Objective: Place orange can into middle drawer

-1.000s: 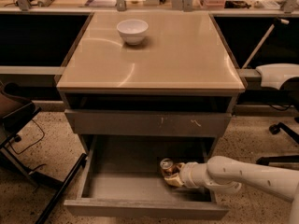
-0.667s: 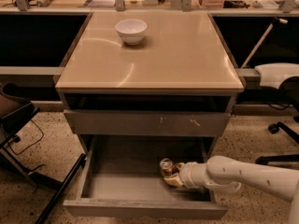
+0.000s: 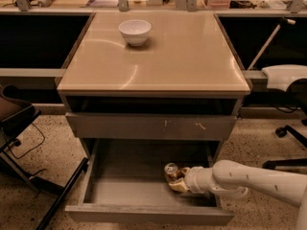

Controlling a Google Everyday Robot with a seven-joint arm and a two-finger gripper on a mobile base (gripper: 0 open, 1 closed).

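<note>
Outstretched arm's end effector [image 3: 177, 180] is at orange can [image 3: 171, 169] inside middle drawer [image 3: 125, 191].

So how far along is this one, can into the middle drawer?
Done: the drawer is pulled open and the can is inside it, near the right wall. In hand: the gripper is at the can; whether it grips cannot be told. Left: let go, pull the arm out.

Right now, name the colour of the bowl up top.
White bowl, camera view. The gripper sits inside the middle drawer at the orange can.
</note>
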